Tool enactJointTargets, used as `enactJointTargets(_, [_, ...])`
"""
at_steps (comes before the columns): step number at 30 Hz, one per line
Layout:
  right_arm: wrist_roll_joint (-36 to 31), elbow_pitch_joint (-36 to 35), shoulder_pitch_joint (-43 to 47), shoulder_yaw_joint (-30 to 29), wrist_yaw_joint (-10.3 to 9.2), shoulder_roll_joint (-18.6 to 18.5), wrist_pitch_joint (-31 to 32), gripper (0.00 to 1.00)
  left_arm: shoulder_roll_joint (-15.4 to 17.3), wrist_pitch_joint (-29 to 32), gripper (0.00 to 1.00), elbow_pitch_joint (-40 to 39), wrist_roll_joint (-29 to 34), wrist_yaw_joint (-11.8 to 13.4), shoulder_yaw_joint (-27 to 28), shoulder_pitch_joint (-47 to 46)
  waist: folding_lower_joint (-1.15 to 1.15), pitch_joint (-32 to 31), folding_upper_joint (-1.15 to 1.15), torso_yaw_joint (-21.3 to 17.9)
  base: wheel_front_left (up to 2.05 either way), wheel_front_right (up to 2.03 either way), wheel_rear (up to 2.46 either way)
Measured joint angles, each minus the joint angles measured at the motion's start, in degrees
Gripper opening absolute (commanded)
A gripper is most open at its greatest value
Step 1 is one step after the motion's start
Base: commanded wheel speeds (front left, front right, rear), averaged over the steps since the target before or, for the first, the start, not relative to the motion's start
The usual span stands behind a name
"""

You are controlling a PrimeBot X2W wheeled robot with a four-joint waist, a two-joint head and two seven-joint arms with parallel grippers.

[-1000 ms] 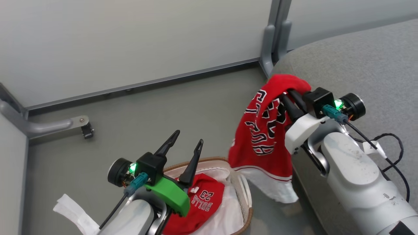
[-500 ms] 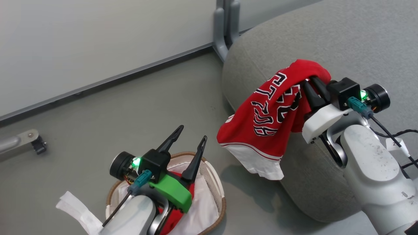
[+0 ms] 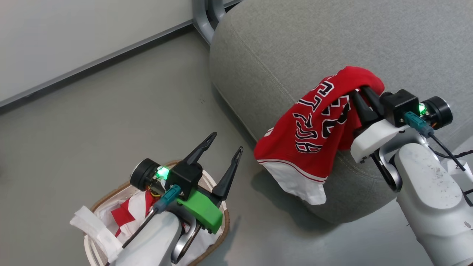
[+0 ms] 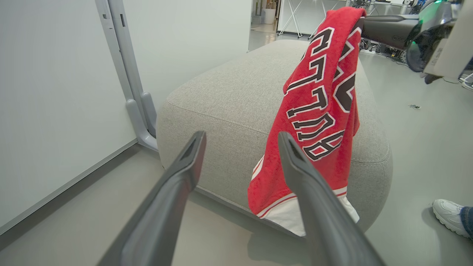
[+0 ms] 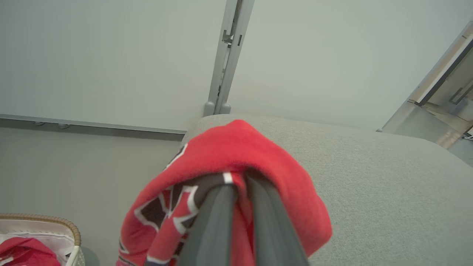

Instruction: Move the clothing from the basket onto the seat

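Note:
A red garment with black-and-white lettering (image 3: 314, 129) hangs from my right gripper (image 3: 357, 91), which is shut on its top fold. It drapes down the rounded near edge of the grey seat (image 3: 295, 48), its white hem off the floor. The left wrist view has the same garment (image 4: 317, 111) in front of the seat (image 4: 229, 96). My left gripper (image 3: 227, 142) is open and holds nothing, above the right rim of the basket (image 3: 111, 192). A second red garment (image 3: 123, 214) lies in the basket's white liner, partly hidden by my left arm.
A pale partition wall with a grey post foot (image 3: 203, 14) stands behind the seat's left end. Grey floor lies between basket and seat. A person's white shoe (image 4: 449, 216) rests on the floor to the right of the seat. Black cable (image 3: 447, 151) trails from my right wrist.
The head camera has swung, so wall, floor and basket slid left and the seat takes up more of the picture. My right gripper still holds the lettered garment, now hanging against the seat's edge.

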Motion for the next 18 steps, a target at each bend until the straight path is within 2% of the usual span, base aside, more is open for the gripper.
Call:
enactJointTargets(4, [-0.1,-0.4,-0.7,-0.7,0.00,-0.4,0.0,0.00,0.0,0.0,1.00,-0.7,0.5,-0.2,-0.6,-0.8,0.00,1.9,0.00,-0.1,0.00,0.00,0.00])
enactJointTargets(8, [0.1,-0.5,-5.2,-1.4,-0.01,-1.9,0.0,0.00,0.0,0.0,1.00,-1.6,1.6,-0.6,-1.1,-1.5,0.00,3.6,0.00,0.7,0.00,0.00,0.00])
enactJointTargets(15, [0.5,1.2,-17.9,-2.2,0.00,-7.3,3.1,0.00,0.4,0.0,1.00,-2.8,2.6,-0.6,-1.4,-3.8,0.00,7.1,0.00,3.7,0.00,0.00,0.00])
enactJointTargets(18, [0.1,2.3,-23.6,-3.0,0.00,-11.2,5.3,0.00,1.1,0.0,1.00,-3.1,3.5,-0.6,-1.6,-5.1,0.00,9.1,0.00,5.1,0.00,0.00,0.00])
